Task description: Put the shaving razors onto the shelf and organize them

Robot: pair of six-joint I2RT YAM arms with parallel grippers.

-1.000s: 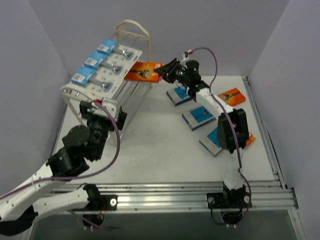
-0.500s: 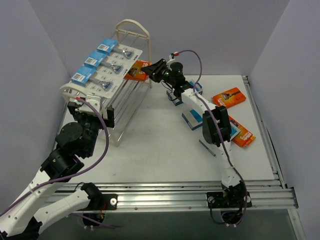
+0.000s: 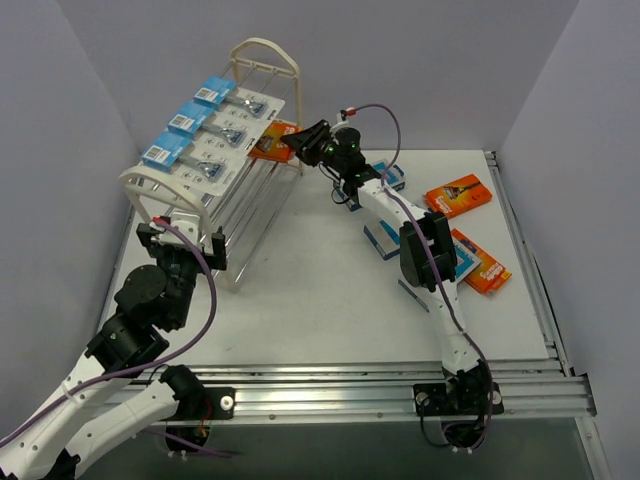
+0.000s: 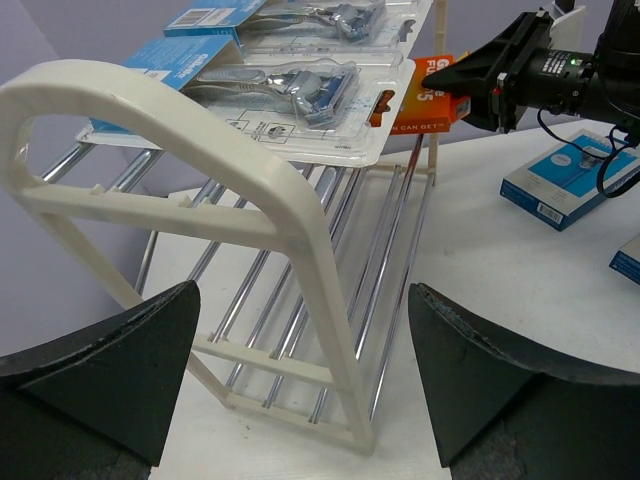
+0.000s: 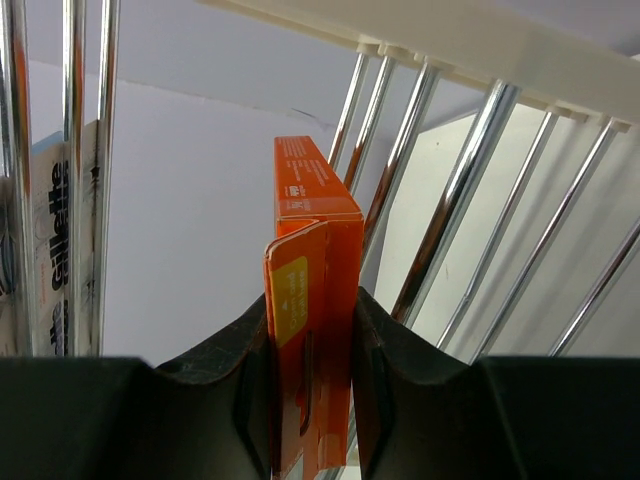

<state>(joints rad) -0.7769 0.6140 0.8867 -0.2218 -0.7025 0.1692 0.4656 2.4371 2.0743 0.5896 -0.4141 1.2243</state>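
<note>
The cream-white shelf (image 3: 150,186) stands at the back left, with three blister razor packs (image 3: 215,140) lying on its top rods. My right gripper (image 3: 298,143) is shut on an orange razor box (image 3: 271,141) and holds it at the shelf's right edge, beside the blister packs. In the right wrist view the orange box (image 5: 312,300) stands on edge between my fingers, right against the chrome rods (image 5: 455,210). My left gripper (image 4: 300,385) is open and empty, in front of the shelf's near arched frame (image 4: 255,190). The orange box also shows in the left wrist view (image 4: 420,95).
Blue-and-white razor boxes (image 3: 380,240) lie on the table under the right arm, one by the back (image 3: 392,178). Two orange boxes lie at the right (image 3: 458,194) (image 3: 482,266). Grey walls close in the left, back and right. A metal rail (image 3: 400,380) runs along the near edge.
My right gripper has carried the orange box a little further left at the shelf's right edge. My left arm has drawn back toward the near edge, away from the shelf.
</note>
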